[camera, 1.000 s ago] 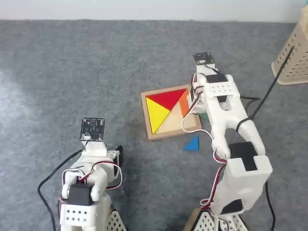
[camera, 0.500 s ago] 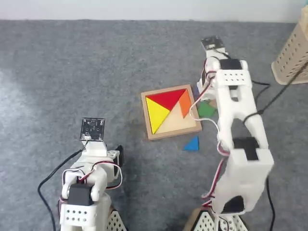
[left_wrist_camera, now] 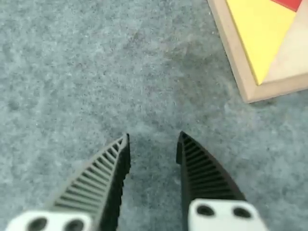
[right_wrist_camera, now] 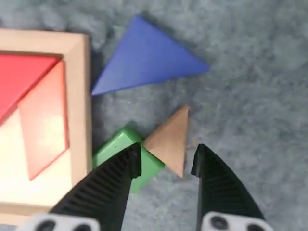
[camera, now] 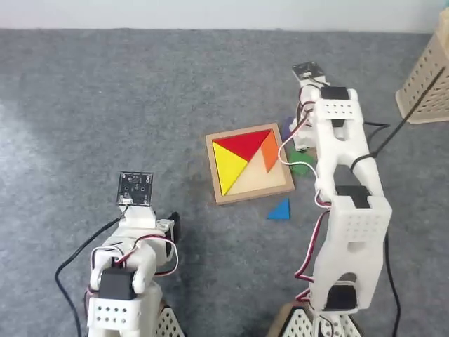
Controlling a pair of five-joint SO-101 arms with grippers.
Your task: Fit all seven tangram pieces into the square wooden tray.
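While the left gripper (left_wrist_camera: 153, 139) hangs spread over fuzzy grey carpet (left_wrist_camera: 72, 72) near the tray (left_wrist_camera: 240, 77), the right gripper (right_wrist_camera: 167, 149) stands open above a tan triangle (right_wrist_camera: 171, 139) of bare wood. Its square corner points at the tray and touches a green block (right_wrist_camera: 110, 150), and its long edge faces away. The red piece (camera: 245, 144), yellow piece (camera: 228, 165) and orange piece (camera: 270, 151) lie flat inside the square wooden frame, with a large blue triangle (right_wrist_camera: 144, 62) just beside the rim.
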